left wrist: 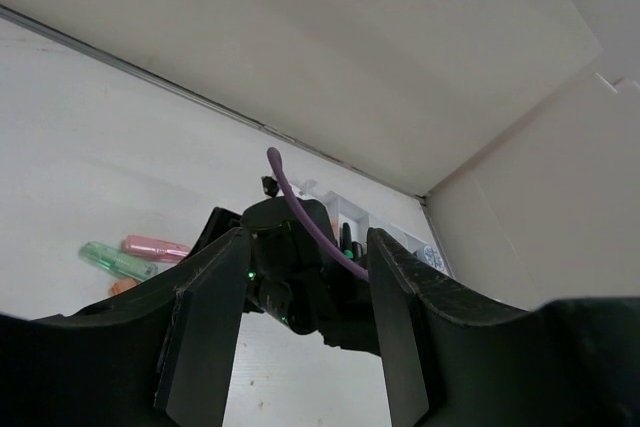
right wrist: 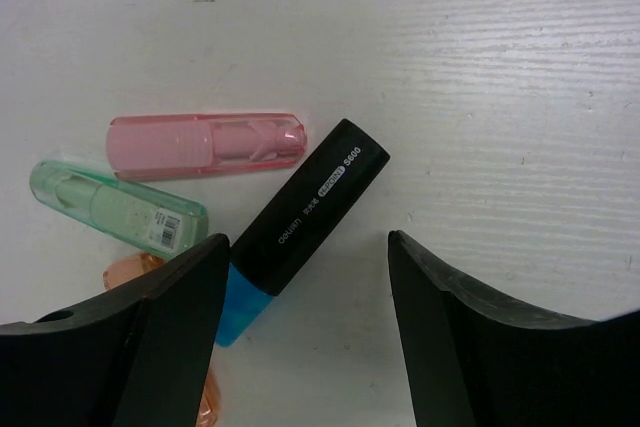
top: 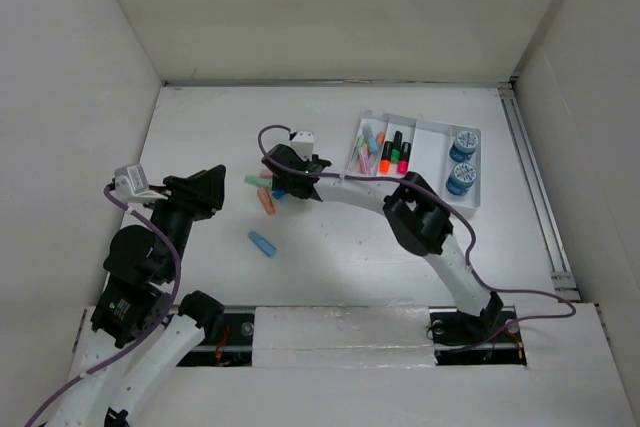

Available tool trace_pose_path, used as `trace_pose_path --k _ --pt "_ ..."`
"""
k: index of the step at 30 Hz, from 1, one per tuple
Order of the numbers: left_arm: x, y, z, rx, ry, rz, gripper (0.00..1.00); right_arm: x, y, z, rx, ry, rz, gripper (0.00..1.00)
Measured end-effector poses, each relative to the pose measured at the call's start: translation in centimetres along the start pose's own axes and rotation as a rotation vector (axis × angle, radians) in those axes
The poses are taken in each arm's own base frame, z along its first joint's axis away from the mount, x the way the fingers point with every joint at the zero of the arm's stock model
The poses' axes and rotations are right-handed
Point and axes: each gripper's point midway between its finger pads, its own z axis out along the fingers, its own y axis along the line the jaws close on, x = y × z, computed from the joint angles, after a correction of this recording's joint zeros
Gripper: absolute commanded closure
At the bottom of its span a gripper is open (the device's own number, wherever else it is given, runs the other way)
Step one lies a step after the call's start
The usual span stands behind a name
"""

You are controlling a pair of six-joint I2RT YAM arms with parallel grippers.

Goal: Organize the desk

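Observation:
On the white desk [top: 340, 247] a black highlighter with a blue cap [right wrist: 310, 207] lies flat between the jaws of my right gripper [right wrist: 306, 244]. The jaws are open, and the highlighter rests close to the left finger, not clamped. Beside it lie a clear pink pen-shaped case [right wrist: 205, 145], a green one [right wrist: 115, 207] and an orange one [right wrist: 135, 272]. From above, my right gripper [top: 285, 182] hovers over this cluster, left of centre. My left gripper [top: 212, 187] hangs open and holds nothing, just left of the cluster; in the left wrist view its gripper [left wrist: 307, 247] frames the right arm's wrist.
A white compartmented tray [top: 430, 147] at the back right holds several highlighters [top: 392, 152] and two blue rolls [top: 465, 145]. A light-blue case [top: 263, 243] lies alone on the desk in front of the cluster. White walls close the left, back and right sides.

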Motion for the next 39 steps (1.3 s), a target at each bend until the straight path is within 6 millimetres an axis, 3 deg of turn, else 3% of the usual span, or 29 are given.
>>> trace_pose_path --k 8,14,16,18,22,28,30,33,37,39 --pt "0.0 0.0 0.0 0.000 0.001 0.001 0.54 0.5 0.5 0.6 0.028 0.004 -0.027 0.45" --pt "0.0 0.0 0.0 0.001 0.000 0.000 0.54 1.0 -0.6 1.2 0.076 -0.005 -0.043 0.47" --pt "0.0 0.0 0.0 0.000 0.000 0.000 0.54 1.0 -0.9 1.2 0.088 -0.013 -0.046 0.56" --pt "0.0 0.0 0.0 0.000 0.000 0.000 0.54 1.0 -1.7 1.1 0.109 -0.021 -0.052 0.77" --pt "0.0 0.0 0.0 0.001 0.000 0.000 0.54 1.5 -3.4 0.0 0.125 -0.026 -0.043 0.84" --pt "0.0 0.0 0.0 0.001 -0.001 0.000 0.54 1.6 -7.0 -3.2 0.138 -0.018 -0.036 0.86" --pt "0.0 0.0 0.0 0.001 -0.001 0.000 0.54 0.2 -7.9 -4.7 0.114 -0.035 0.002 0.86" --pt "0.0 0.0 0.0 0.001 0.000 0.000 0.54 -4.0 -11.1 -6.5 0.093 -0.083 0.112 0.86" --pt "0.0 0.0 0.0 0.001 0.000 0.000 0.54 -10.2 -18.5 -6.3 0.146 -0.171 0.286 0.85" --pt "0.0 0.0 0.0 0.001 0.000 0.000 0.54 -11.4 -22.5 -5.5 0.204 -0.192 0.342 0.85"
